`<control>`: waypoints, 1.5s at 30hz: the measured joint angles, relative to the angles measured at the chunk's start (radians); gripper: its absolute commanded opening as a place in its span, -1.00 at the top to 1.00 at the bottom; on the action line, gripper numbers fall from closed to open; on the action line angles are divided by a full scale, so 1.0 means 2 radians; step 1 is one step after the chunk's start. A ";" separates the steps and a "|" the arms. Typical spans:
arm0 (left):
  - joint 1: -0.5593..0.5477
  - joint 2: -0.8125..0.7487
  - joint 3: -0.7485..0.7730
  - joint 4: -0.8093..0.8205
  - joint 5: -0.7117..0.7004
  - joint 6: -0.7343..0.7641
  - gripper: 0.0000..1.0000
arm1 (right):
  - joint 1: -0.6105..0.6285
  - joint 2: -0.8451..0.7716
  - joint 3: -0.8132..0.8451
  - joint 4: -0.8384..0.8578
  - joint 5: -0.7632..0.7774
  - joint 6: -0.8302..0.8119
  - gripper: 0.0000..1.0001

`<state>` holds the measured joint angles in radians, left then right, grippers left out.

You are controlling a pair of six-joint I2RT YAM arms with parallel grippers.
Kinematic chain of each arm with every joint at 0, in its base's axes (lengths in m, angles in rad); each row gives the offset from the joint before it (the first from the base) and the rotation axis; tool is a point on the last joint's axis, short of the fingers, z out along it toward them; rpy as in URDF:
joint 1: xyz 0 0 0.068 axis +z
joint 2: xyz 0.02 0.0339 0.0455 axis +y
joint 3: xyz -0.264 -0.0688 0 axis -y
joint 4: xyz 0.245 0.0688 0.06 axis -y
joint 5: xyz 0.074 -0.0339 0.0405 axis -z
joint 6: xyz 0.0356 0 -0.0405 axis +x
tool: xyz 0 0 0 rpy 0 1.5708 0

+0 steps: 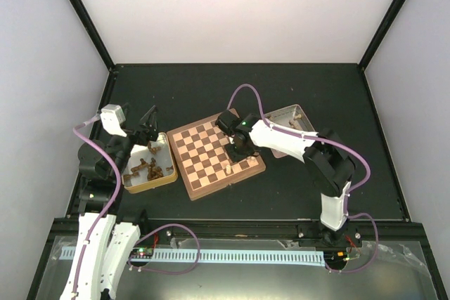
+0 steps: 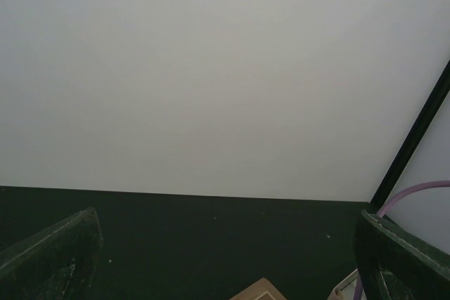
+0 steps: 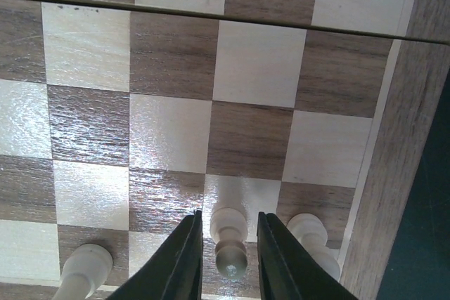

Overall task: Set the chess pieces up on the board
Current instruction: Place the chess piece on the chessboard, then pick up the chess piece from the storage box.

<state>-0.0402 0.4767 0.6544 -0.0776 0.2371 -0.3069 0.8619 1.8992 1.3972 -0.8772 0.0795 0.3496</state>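
Right fingers (image 3: 179, 272) flank a chess piece (image 3: 229, 240) on the board (image 3: 176, 54).

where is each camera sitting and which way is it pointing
Top external: above and behind the arms, looking down on the square checked wooden chessboard; both arms, left gripper and right gripper show.
Left wrist: facing out across the dark table toward the white back wall; its wide-apart fingers frame the bottom corners.
Right wrist: pointing straight down at the chessboard, fingers flanking a pale cream wooden chess piece.
Shared: all three see the chessboard; left wrist only a corner.
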 measured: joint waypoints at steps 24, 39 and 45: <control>0.000 -0.004 0.000 0.000 0.000 0.000 -0.98 | -0.086 -0.126 -0.023 0.055 0.061 0.024 0.46; 0.000 -0.006 0.000 0.000 0.000 0.000 -0.98 | -0.262 -0.036 -0.034 0.087 0.028 -0.044 0.51; 0.000 -0.006 0.000 0.000 0.000 0.000 -0.98 | -0.270 0.011 -0.015 0.088 0.016 -0.066 0.59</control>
<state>-0.0395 0.4648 0.6544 -0.0772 0.2375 -0.3069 0.3229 1.9213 1.3670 -0.7021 0.1123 0.2169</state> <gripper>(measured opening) 0.989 0.208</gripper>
